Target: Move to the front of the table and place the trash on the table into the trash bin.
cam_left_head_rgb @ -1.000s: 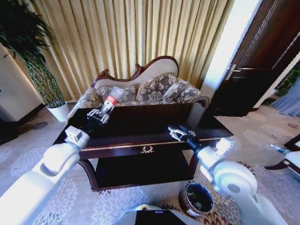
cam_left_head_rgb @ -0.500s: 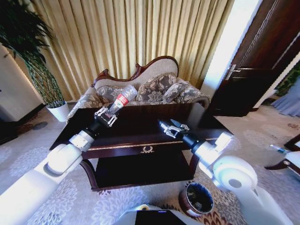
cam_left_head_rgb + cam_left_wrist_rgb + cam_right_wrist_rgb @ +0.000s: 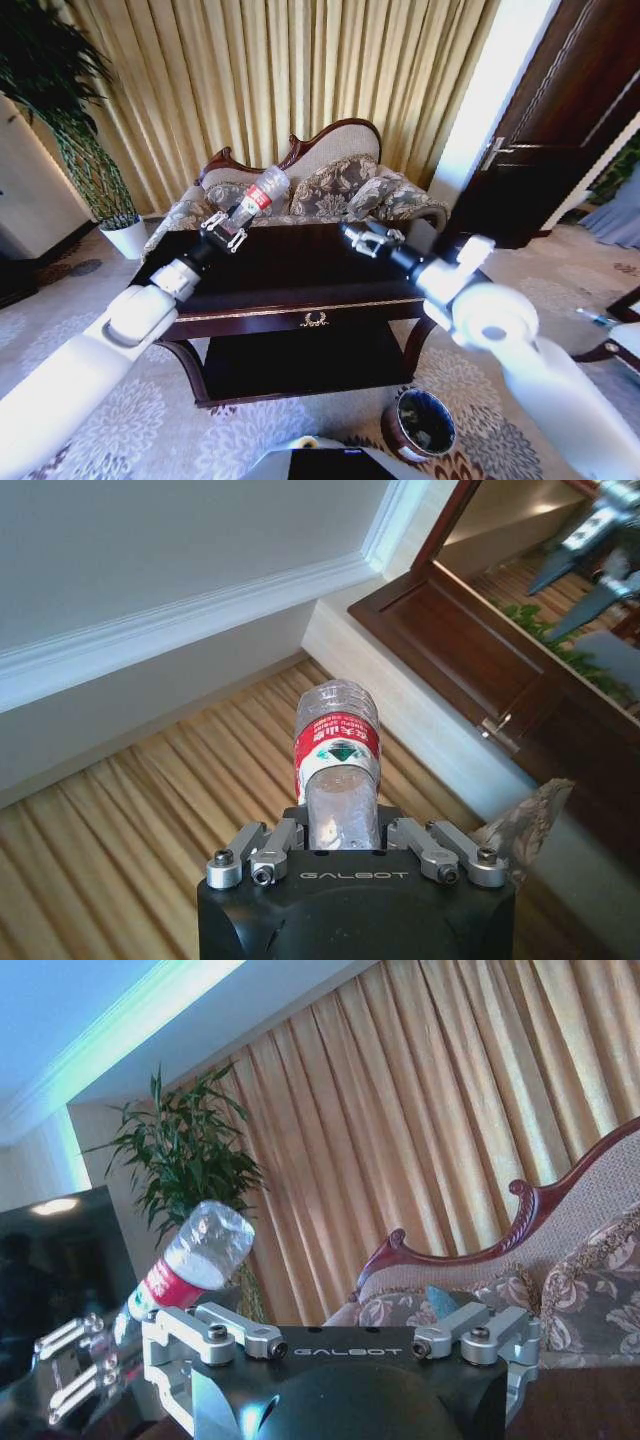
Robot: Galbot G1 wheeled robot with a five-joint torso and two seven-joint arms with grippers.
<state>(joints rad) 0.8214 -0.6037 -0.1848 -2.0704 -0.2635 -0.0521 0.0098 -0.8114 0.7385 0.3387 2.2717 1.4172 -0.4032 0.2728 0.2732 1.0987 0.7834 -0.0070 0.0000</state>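
1. The left pincer [image 3: 224,231] is gripping the bottle [image 3: 258,196] by its cap end, fingers clamped tight on it, and is holding it tilted in the air above the counter [image 3: 300,270].
2. In the left wrist view the bottle [image 3: 337,760] is sticking straight out from between the fingers [image 3: 262,852], base end farthest from the pincer; its cap is hidden inside the grip.
3. The right pincer [image 3: 358,238] is hovering over the far part of the counter, well apart from the left pincer, with nothing between its fingers; how wide they are standing is hard to tell.
4. In the right wrist view the bottle [image 3: 186,1266] is showing beyond the right pincer's own fingers [image 3: 208,1338], with the left pincer [image 3: 75,1360] dim and partly cut off.
5. The trash bin [image 3: 420,424] is standing on the carpet [image 3: 150,420] far below the right pincer, near the counter's front leg.
6. No scraps can be seen on the dark counter.
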